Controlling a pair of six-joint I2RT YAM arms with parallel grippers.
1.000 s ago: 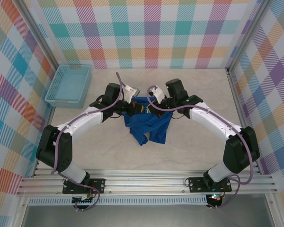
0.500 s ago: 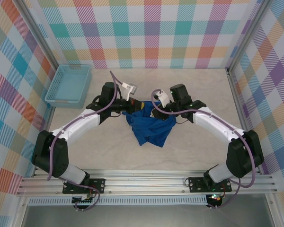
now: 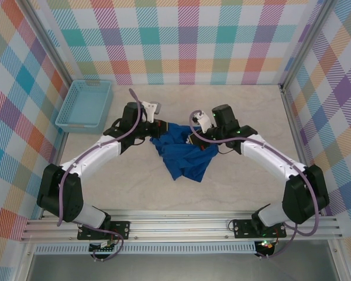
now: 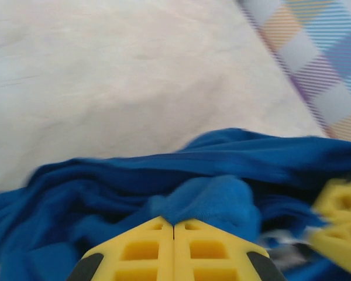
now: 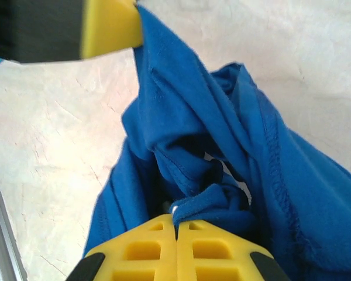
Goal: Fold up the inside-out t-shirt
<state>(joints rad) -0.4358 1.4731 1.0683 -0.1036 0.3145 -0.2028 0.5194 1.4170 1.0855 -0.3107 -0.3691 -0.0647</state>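
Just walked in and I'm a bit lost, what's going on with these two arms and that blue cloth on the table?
Two robot arms are working on a royal-blue t-shirt in the middle of the table. The left gripper and the right gripper each have their fingers shut on a bunch of its cloth, close together near the shirt's far edge. The shirt is crumpled, not yet folded. A light blue basket sits apart at the far left.

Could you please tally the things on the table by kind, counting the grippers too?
Blue t-shirt: 1
Light blue mesh basket: 1
Grippers: 2 (left gripper and right gripper, each shut on the t-shirt)
Total: 4
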